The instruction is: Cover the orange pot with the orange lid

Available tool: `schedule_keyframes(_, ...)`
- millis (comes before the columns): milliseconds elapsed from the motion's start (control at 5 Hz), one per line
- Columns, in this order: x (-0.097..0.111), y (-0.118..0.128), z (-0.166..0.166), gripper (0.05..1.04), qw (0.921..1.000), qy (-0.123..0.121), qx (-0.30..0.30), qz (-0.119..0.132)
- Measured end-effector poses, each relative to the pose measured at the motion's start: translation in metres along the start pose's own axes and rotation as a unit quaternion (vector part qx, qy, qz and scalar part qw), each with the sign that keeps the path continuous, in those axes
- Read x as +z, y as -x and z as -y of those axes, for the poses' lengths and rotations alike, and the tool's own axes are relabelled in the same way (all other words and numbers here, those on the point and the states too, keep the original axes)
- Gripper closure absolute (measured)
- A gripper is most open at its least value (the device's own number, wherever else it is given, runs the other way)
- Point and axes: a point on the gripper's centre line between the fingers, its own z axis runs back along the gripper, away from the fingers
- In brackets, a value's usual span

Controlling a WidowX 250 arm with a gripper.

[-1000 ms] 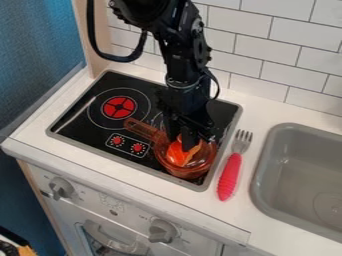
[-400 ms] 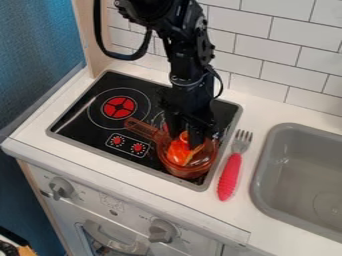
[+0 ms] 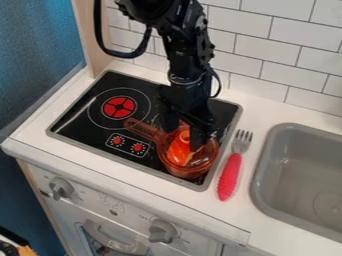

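We have the claw [image 3: 184, 140] hanging down over the orange pot [image 3: 187, 171], which sits at the near right of the black stove [image 3: 75, 120], its handle [image 3: 139, 129] pointing to the far left. The claw is parted, its fingers standing on either side of a bright orange, knob-like part; we cannot tell whether either one touches it. We take that part and the orange shape below it to be the orange lid [image 3: 179, 151], at the mouth of the pot, though the clear orange walls make it hard for us to say whether it lies on the rim or dips inside. It looks tilted to us, so we judge the step in hand to be seating it, with the task close to its end. To do this well, we should check that the lid bears evenly all the way round before we leave it; if one edge has dropped in, we would grip the knob squarely, lift a little, level it and lower it gently over the middle. Once it sits flat, we should rise straight up, since a sideways brush could tip the lid or turn the pot. The fork [image 3: 229, 175] on the desk [image 3: 264, 111], just to the right of the stove, needs no handling
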Motion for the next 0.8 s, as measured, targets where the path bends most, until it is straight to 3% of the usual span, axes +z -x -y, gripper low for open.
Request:
schedule_keyframes(200,0.001,0.002,0.001,0.083,1.0,0.004,0.0,-0.007)
schedule_keyframes(400,0.027,-0.011,-0.003,0.084,0.9993,0.032,0.004,0.017)
schedule_keyframes(800,0.074,-0.017,-0.008,0.084,0.9975,0.018,0.012,0.068)
